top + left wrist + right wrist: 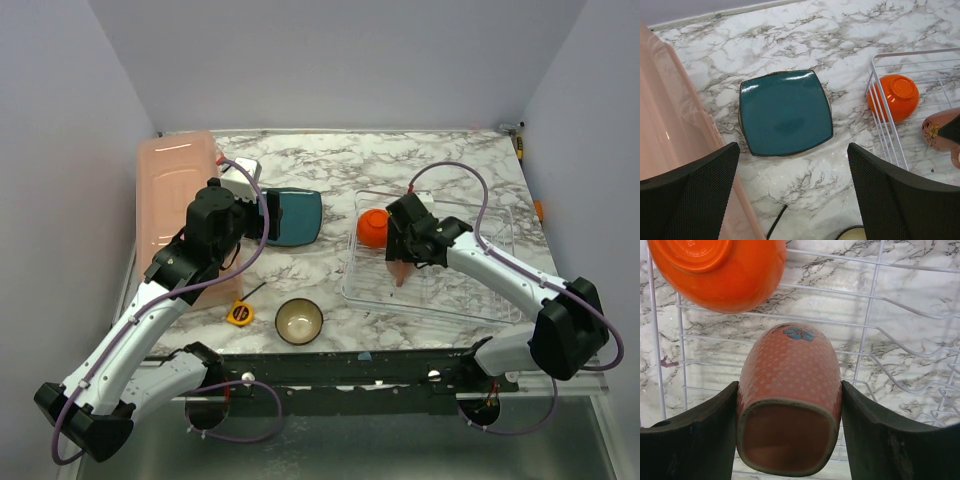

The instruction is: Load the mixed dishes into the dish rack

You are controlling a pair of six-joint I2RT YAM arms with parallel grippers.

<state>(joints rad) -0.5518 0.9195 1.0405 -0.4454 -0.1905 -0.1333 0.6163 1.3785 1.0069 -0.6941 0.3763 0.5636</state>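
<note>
1. Mug (790,385) was gripped in my right claw (790,405) over the wire floor of the rack (870,305), its open mouth turned back toward my wrist. I could not tell whether it touched the wires.
2. Just past the mug, an orange bowl (720,270) lay tipped on its side in the left end of the rack, with its foot ring showing. It was close to the mug but, as far as I could see, apart from it.
3. Outside the rack, a teal plate (785,112) lay flat on the table (850,40) between the pink tub (665,125) and the rack's white wire side wall.
4. A brown bowl (299,320) stood upright near the table's front edge, with a tape measure (239,313) just to its left, both well apart from the rack.
5. My right claw was clamped on the mug, one dark pad flat against each side.
6. My left claw (792,150) hung above the near edge of the plate, fingers spread wide, holding and touching nothing.
7. The mug was pinkish-tan with a fine diamond pattern and a small blue flower. The orange bowl was glossy. The plate was a shiny rounded square with a dark rim. The brown bowl was cream inside. The table was white marble with grey veins, and the rack was a clear tray under a thin wire grid.
</note>
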